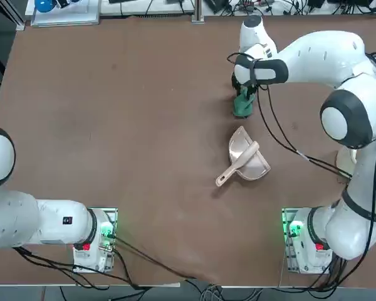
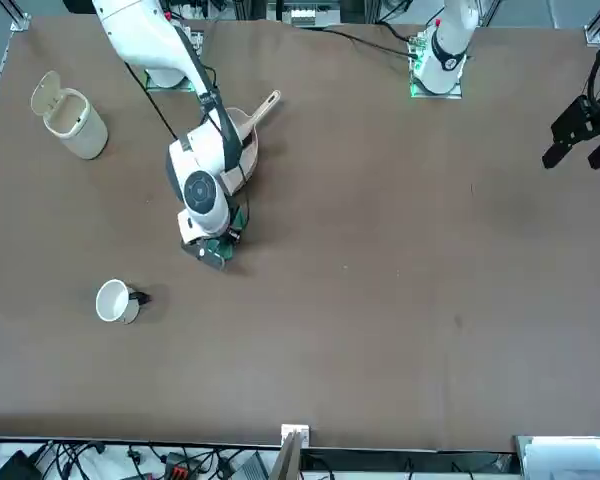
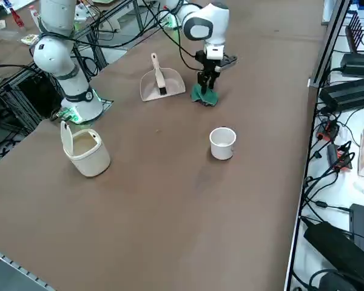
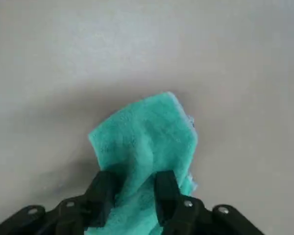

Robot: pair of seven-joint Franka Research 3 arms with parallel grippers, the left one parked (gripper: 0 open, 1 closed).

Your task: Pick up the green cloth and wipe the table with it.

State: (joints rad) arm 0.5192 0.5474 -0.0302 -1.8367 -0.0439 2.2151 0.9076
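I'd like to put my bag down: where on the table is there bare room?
Widest: left of the pale pink dustpan, toward the parked arm. Crowded: around the dustpan, the crumpled green cloth and the working arm's tool.

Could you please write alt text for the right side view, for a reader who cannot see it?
The robot's right pincer is at the green cloth on a brown table. Beside it lies a pale dustpan; nearer the camera stand a white cup and an open-lidded white bin.
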